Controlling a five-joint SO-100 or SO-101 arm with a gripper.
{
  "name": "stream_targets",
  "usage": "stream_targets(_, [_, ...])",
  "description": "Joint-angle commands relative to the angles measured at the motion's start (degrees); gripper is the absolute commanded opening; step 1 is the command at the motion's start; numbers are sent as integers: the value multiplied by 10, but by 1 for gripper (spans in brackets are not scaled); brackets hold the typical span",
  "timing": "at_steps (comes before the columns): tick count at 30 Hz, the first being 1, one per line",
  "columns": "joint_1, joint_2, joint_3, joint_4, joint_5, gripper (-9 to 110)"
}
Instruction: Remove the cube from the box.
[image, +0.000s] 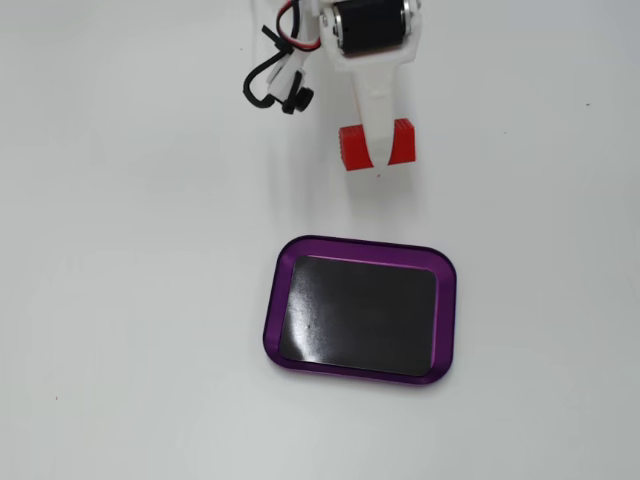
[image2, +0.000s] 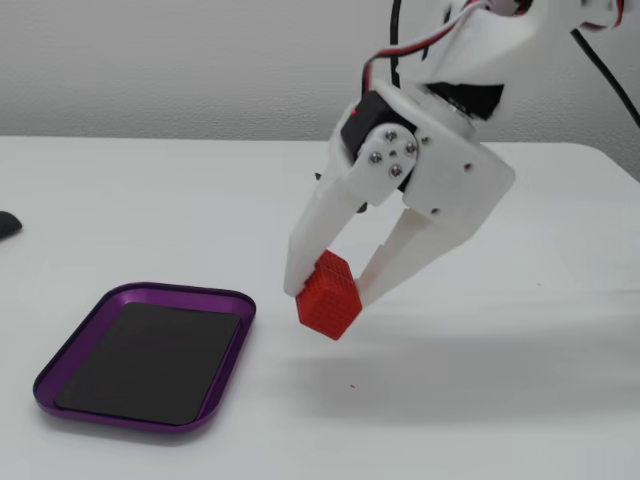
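Both fixed views: jaws clamp cube (image2: 328, 297), clear of box (image2: 70, 354).

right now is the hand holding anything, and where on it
Yes: the hand grips the red block across its middle, one finger on each long side, both ends sticking out, clear of the purple tray.
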Motion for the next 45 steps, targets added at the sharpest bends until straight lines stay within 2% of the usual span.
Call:
stream_targets(1, [1,23,37,-49,-2,0])
stream_targets(13, [1,22,110,-130,-2,0])
stream_targets(29, [2,29,114,-121,-1,15])
stream_targets(37, [6,79,27,-15,-2,20])
stream_targets(45, [8,305,-63,69,-2,22])
